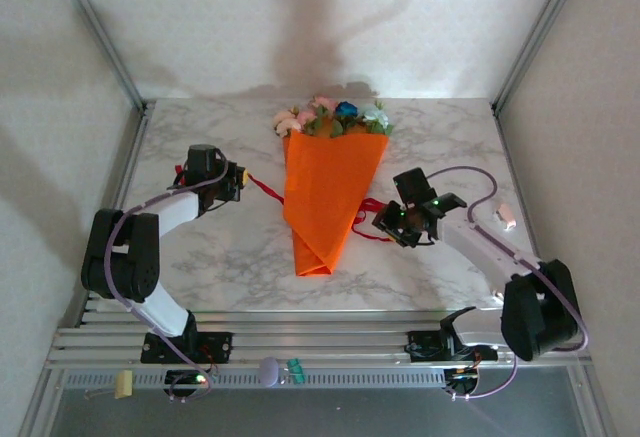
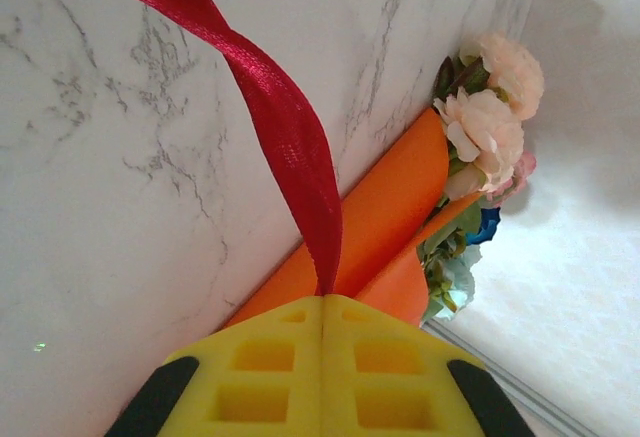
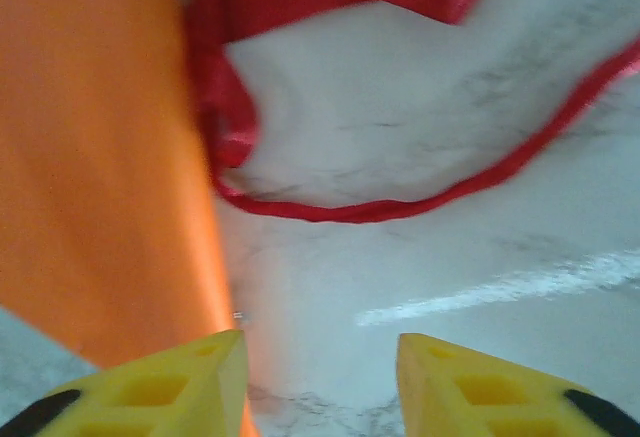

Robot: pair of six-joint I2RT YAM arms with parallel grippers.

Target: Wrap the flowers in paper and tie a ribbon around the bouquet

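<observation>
So the ribbon (image 2: 285, 122) is the fiddly bit here: thin floppy satin that weighs nothing and is probably slick. I'd pinch it flat across its width near a free end, not somewhere mid-loop. The left gripper (image 2: 323, 302) has exactly that kind of hold, with its yellow jaws pressed together and the red strip coming out of the seam. From there the strip twists away over the marble tabletop (image 1: 220, 257) toward the bouquet (image 1: 325, 192).

The bouquet lies flat mid-tabletop between the two arms, tip pointing at the bases. The flowers (image 2: 490, 127) poke out of the wide far end. Its orange paper (image 3: 100, 157) looks thin and easy to crease, and I'd guess the whole cone is light enough to slide if the ribbon gets tugged hard.

On the other side, the ribbon's loose end sits in slack loops just beside the cone's right edge. It looks like it passes under the cone, but I can't see that part. The right gripper (image 3: 320, 357) hangs low over the marble with its jaws apart and nothing between them. The paper edge is right by its left finger, and the loops lie a little ahead of the tips, not touching.
</observation>
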